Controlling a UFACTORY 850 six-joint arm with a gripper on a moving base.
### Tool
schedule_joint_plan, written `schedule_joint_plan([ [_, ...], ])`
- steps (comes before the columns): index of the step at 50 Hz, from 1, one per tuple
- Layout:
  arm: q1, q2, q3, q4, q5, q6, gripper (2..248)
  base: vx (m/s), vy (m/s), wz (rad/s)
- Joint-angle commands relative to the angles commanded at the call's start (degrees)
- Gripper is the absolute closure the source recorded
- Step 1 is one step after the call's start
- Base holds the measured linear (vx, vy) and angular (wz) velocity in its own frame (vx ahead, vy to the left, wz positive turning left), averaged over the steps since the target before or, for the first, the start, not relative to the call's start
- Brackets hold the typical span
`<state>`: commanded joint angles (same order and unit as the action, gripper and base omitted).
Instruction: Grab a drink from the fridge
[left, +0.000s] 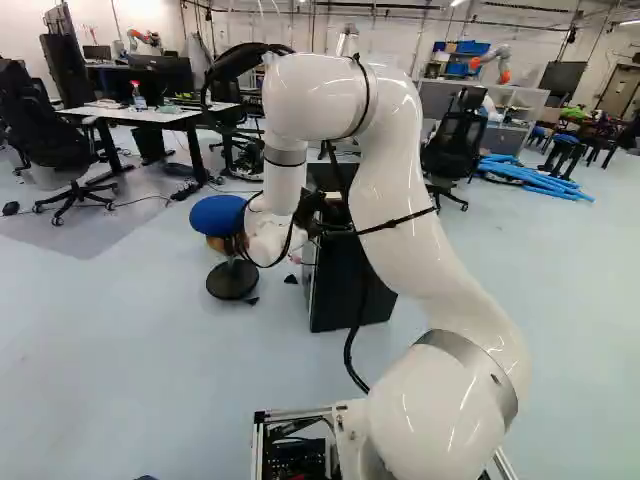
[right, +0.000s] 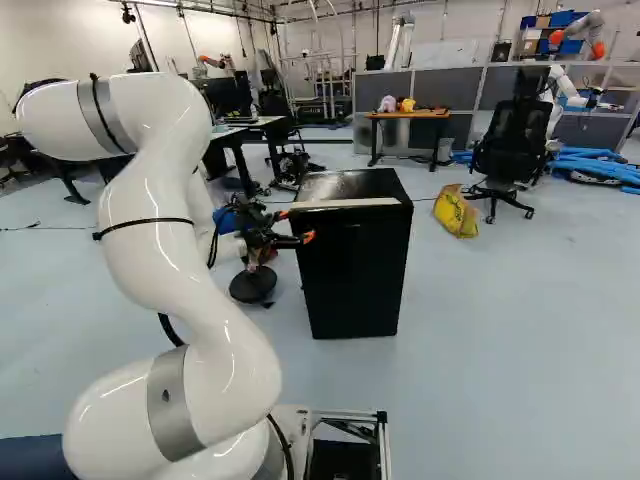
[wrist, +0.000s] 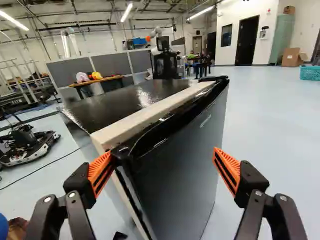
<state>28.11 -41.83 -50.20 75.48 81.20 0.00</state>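
Right base view: from left to right, the white arm (right: 185, 290), blue-topped stool (right: 253, 287), spread pincer (right: 296, 225) at the near top corner of the black fridge (right: 355, 270), yellow bag (right: 457, 212) and black office chair (right: 513, 148) are observed, the fridge being stood on the floor (right: 490, 330).

Yellow bag (right: 455, 213), probably blue stool (left: 215, 213).

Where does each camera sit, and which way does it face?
Left base view: on the base, behind and left of the arm, looking ahead and slightly down to the fridge; arm right of the middle.
Right base view: behind and right, looking likewise; arm left of the middle, gripper beyond.
Wrist view: on the wrist, looking along the gripper's two fingers onto the fridge.
All share the fridge.
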Motion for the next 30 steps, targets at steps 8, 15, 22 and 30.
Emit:
schedule_joint_plan([
  [8,0.0,0.0,0.0,0.99,0.0,0.0,3,0.0,0.0,0.0],
  [15,0.0,0.0,0.01,1.86,0.0,0.0,3,0.0,0.0,0.0],
  [22,0.06,0.12,0.23,2.75,0.0,0.0,3,0.0,0.0,0.0],
  [30,0.38,0.58,1.15,4.11,0.0,0.0,3,0.0,0.0,0.0],
])
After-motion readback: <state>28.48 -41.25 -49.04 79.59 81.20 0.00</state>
